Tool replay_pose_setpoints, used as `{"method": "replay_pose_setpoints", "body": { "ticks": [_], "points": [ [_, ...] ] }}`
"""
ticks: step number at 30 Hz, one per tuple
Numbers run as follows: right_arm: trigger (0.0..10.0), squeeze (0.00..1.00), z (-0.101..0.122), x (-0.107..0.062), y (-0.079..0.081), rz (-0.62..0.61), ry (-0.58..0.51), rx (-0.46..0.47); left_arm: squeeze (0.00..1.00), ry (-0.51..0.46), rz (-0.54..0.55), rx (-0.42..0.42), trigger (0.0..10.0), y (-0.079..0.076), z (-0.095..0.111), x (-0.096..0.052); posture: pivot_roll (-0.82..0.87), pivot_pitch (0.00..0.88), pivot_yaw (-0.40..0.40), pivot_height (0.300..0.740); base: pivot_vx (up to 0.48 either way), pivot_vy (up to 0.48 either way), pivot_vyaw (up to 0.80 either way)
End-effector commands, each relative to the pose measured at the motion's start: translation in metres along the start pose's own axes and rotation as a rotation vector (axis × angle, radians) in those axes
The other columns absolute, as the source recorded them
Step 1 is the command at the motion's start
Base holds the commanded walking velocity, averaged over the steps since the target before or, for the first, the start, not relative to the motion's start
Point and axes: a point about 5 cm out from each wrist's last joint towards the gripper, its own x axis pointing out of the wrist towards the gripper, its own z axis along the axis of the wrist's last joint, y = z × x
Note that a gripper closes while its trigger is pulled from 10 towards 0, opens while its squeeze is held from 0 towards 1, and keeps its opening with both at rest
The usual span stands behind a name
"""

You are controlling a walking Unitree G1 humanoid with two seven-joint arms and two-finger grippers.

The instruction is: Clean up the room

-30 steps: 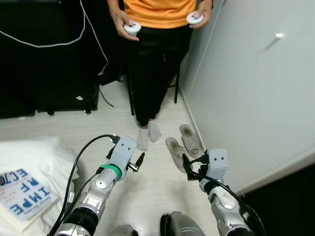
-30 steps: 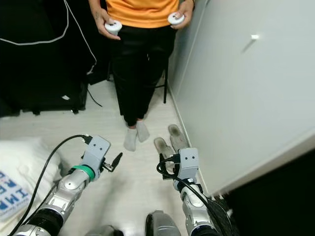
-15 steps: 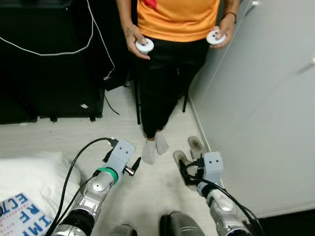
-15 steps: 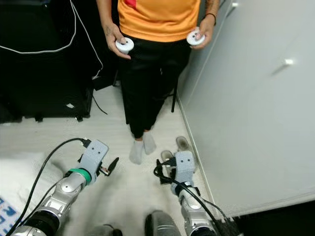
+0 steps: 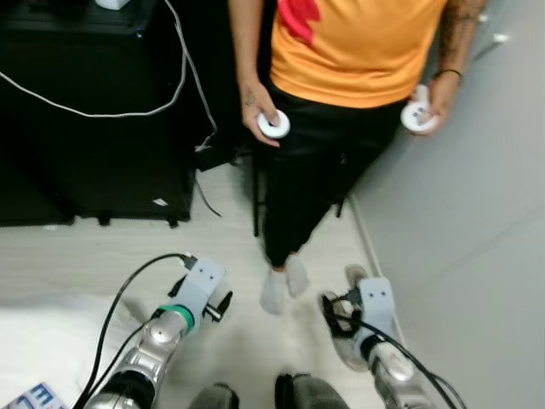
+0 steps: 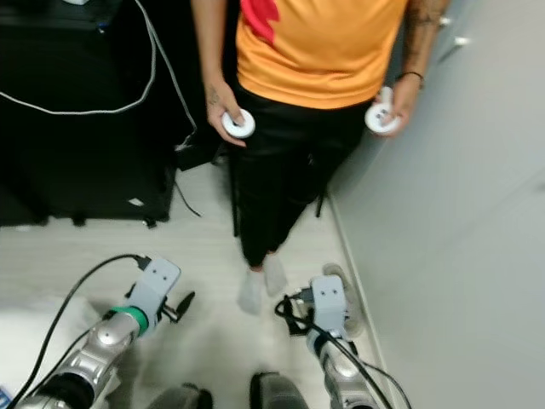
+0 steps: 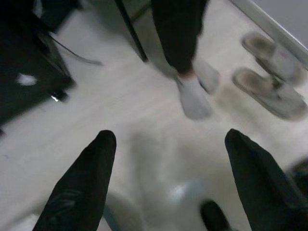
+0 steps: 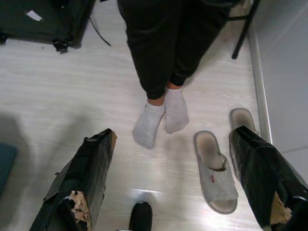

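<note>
1. A pair of grey slippers (image 8: pixel 215 172) lies on the pale wood floor (image 8: pixel 57 96) beside the white wall (image 5: pixel 477 256).
2. The right gripper (image 8: pixel 175 185) hovers above them, fingers spread wide, holding nothing.
3. The left gripper (image 7: pixel 171 185) hangs over bare floor, fingers likewise apart.
4. A person in an orange shirt (image 5: pixel 358 51) and grey socks (image 8: pixel 159 118) stands just beyond, holding what look like white controllers (image 5: pixel 274 125).

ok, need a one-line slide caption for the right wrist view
Open right pincer above pale floor, framing a person's socked feet and a pair of grey slippers beside the wall.
</note>
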Motion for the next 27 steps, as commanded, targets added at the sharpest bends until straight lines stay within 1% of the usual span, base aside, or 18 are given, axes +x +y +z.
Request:
{"method": "replay_pose_setpoints", "body": {
  "ticks": [1,2,3,4,5,6,7,9,19,21,27],
  "points": [
    [10.0,0.00,-0.022,-0.011,0.002,-0.001,0.097,0.013,0.00,0.151,-0.009,-0.013,10.0,-0.003,-0.037,-0.013,0.01,0.078,0.010,0.724,0.000,0.000,0.77],
    [10.0,0.00,-0.022,-0.011,0.002,-0.001,0.097,0.013,0.00,0.151,-0.009,-0.013,10.0,-0.003,-0.037,-0.013,0.01,0.078,0.010,0.724,0.000,0.000,0.77],
    [10.0,0.00,-0.031,-0.015,0.002,-0.006,0.135,0.024,0.00,0.203,-0.004,-0.020,10.0,-0.004,-0.049,-0.018,0.01,0.078,0.010,0.724,0.000,0.000,0.76],
    [10.0,0.00,-0.031,-0.015,0.002,-0.006,0.135,0.024,0.00,0.203,-0.004,-0.020,10.0,-0.004,-0.049,-0.018,0.01,0.078,0.010,0.724,0.000,0.000,0.76],
    [10.0,0.00,-0.036,-0.018,0.002,-0.011,0.159,0.032,0.00,0.233,0.000,-0.026,10.0,-0.004,-0.055,-0.020,0.01,0.080,0.006,0.724,0.000,0.000,0.74],
    [10.0,0.00,-0.043,-0.022,-0.001,-0.030,0.184,0.059,0.00,0.266,0.025,-0.055,10.0,-0.002,-0.062,-0.023,0.02,0.089,0.006,0.724,0.000,0.000,0.73],
    [10.0,0.00,-0.043,-0.022,-0.001,-0.030,0.184,0.059,0.00,0.266,0.025,-0.055,10.0,-0.002,-0.062,-0.023,0.02,0.089,0.006,0.724,0.000,0.000,0.73],
    [10.0,0.00,-0.048,-0.026,-0.003,-0.048,0.201,0.084,0.00,0.291,0.053,-0.089,10.0,0.000,-0.067,-0.026,0.02,0.089,0.006,0.724,0.000,0.000,0.73],
    [10.0,0.00,-0.045,-0.025,-0.003,-0.043,0.181,0.069,0.00,0.268,0.060,-0.085,10.0,0.001,-0.062,-0.023,0.02,0.100,0.007,0.724,0.000,0.000,0.73],
    [10.0,0.00,-0.041,-0.022,0.001,-0.025,0.161,0.052,0.00,0.249,0.065,-0.081,10.0,0.002,-0.058,-0.021,0.02,0.112,0.014,0.724,0.000,0.000,0.74],
    [10.0,0.00,-0.039,-0.021,0.003,-0.015,0.149,0.041,0.00,0.237,0.071,-0.076,10.0,0.004,-0.056,-0.020,0.02,0.112,0.014,0.724,0.000,0.000,0.74]
  ]
}}
